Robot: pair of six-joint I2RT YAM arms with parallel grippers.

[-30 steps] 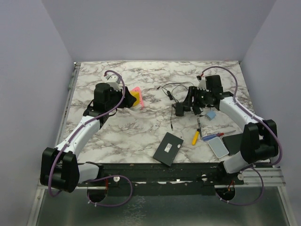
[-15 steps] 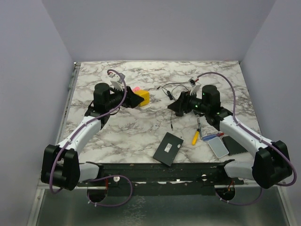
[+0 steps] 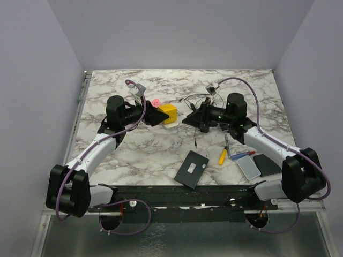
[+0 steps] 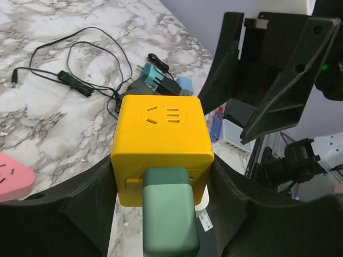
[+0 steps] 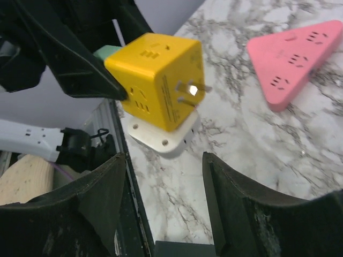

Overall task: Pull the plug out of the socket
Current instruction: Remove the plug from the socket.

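A yellow cube socket (image 3: 170, 113) is held between my left gripper's (image 3: 161, 115) fingers near the table's centre. In the left wrist view the cube (image 4: 161, 134) has a green plug (image 4: 169, 219) seated in its near face, between the black fingers (image 4: 91, 198). My right gripper (image 3: 188, 119) is open and empty, just right of the cube and facing it. In the right wrist view the cube (image 5: 155, 80) shows metal prongs on its facing side and a white piece (image 5: 166, 136) under it. Only an edge of the green plug (image 5: 107, 52) shows behind.
A pink triangular power strip (image 3: 155, 102) lies behind the cube and shows in the right wrist view (image 5: 295, 53). Black cables (image 3: 195, 101) lie centre back. A flat black box (image 3: 192, 168), a yellow-handled tool (image 3: 222, 156) and a white tray (image 3: 249, 167) lie at the front right.
My left gripper has carried the yellow cube right, away from the pink strip. My right arm has swung left from the cables and now faces the cube, open.
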